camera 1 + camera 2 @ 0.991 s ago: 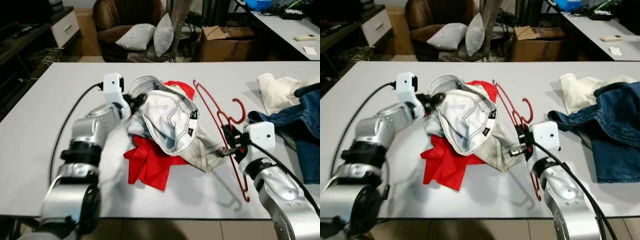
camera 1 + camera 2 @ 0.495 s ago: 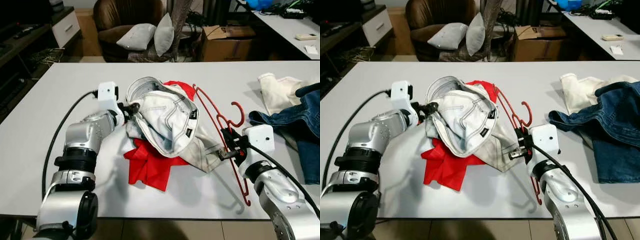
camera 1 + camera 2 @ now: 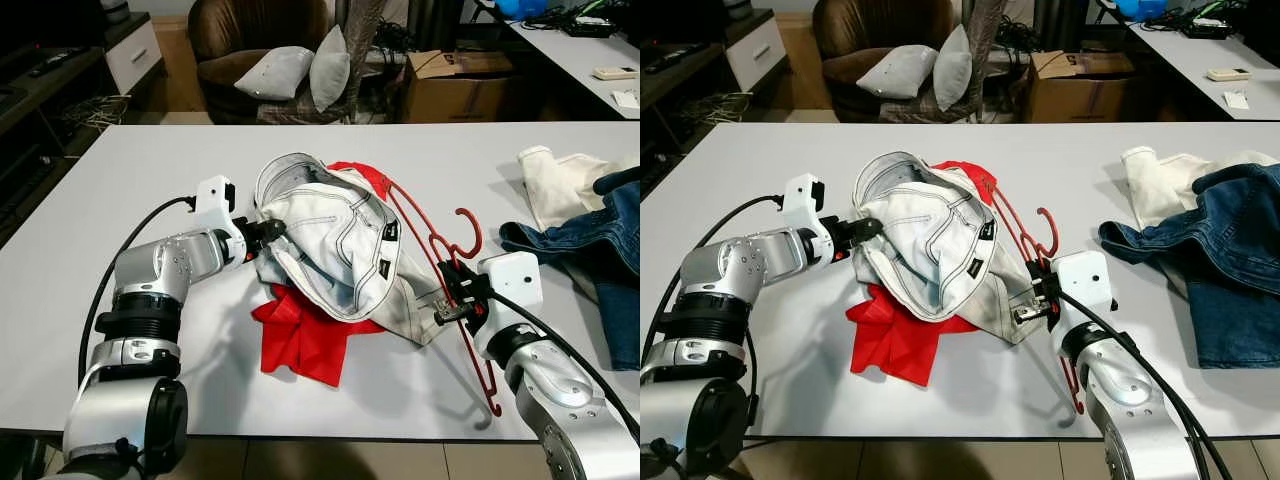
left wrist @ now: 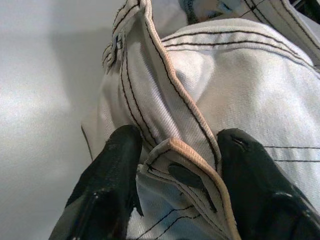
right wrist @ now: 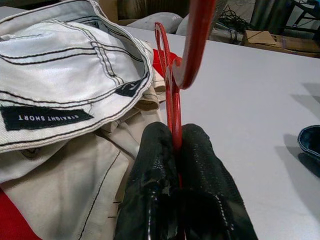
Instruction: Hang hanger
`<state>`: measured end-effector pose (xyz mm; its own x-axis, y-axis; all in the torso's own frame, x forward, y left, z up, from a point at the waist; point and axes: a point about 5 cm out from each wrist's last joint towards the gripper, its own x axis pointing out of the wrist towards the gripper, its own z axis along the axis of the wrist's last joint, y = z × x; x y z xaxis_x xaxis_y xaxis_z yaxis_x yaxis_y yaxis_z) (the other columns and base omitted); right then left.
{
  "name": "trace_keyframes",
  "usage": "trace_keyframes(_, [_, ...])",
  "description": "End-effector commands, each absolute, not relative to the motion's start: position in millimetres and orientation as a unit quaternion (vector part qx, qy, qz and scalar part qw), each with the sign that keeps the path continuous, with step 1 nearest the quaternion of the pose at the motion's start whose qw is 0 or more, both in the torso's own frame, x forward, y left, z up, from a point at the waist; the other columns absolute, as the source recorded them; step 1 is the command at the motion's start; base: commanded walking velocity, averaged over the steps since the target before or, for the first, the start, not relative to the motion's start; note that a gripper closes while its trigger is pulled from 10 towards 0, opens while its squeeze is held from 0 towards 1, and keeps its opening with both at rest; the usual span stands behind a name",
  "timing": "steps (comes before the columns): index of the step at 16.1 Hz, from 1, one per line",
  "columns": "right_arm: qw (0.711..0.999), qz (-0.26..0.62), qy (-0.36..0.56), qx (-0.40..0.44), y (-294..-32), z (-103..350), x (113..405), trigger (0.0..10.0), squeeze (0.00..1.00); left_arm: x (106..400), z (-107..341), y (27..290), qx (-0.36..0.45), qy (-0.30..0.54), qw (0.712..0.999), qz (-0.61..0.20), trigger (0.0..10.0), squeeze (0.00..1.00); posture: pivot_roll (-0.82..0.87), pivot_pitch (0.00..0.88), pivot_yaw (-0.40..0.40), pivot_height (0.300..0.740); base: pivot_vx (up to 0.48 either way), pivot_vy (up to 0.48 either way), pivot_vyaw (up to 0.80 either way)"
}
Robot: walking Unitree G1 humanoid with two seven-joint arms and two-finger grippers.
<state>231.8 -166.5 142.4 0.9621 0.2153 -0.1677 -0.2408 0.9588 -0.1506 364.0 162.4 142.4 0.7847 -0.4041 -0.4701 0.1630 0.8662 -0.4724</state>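
Since a second ago, the left gripper (image 3: 262,233) has drawn back toward the left, open at the waistband of the white shorts (image 3: 335,240), and the pale cloth now spreads wider over the red garment (image 3: 305,335).

From the head cameras, the red hanger (image 3: 440,255) is held tilted above the white table (image 3: 90,200), its far end at the red garment and its hook curling up to the right. The right gripper (image 3: 447,295) sits on its bar. A blue denim garment (image 3: 610,255) and a cream cloth (image 3: 555,185) lie at the right edge.

At the left wrist, two black fingers (image 4: 107,175) stand partly apart, open around a folded hem of the shorts.

At the right wrist, both fingers (image 5: 152,185) press together on the thin hanger bar.
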Motion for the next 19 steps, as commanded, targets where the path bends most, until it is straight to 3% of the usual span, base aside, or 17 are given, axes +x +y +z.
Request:
trace_keyframes(1, [0.986,0.121,0.074,-0.087,-164.4,144.2,231.9,10.0,0.0,365.7,139.0,164.5,-0.198,0.307,0.92,-0.145,0.8,0.0,-0.06,0.0,0.088,0.74,0.0,0.0,0.0])
trace_keyframes(2, [0.986,0.121,0.074,-0.088,-163.6,144.3,232.1,10.0,0.0,367.7,137.3,165.6,-0.199,0.312,0.919,-0.14,0.0,0.0,-0.06,0.0,0.092,0.74,0.0,0.0,0.0])
trace_keyframes(11, [0.986,0.12,0.073,-0.092,-161.3,141.3,231.5,10.0,0.0,369.2,125.8,171.4,-0.228,0.33,0.903,-0.157,0.0,0.0,-0.06,0.0,0.111,0.74,0.0,0.0,0.0])
trace_keyframes(19, [0.987,0.113,0.072,-0.093,-161.0,138.8,236.2,10.0,0.0,373.9,139.9,178.6,-0.223,0.286,0.914,-0.184,0.0,0.0,-0.03,0.0,0.112,0.74,0.0,0.0,0.0])
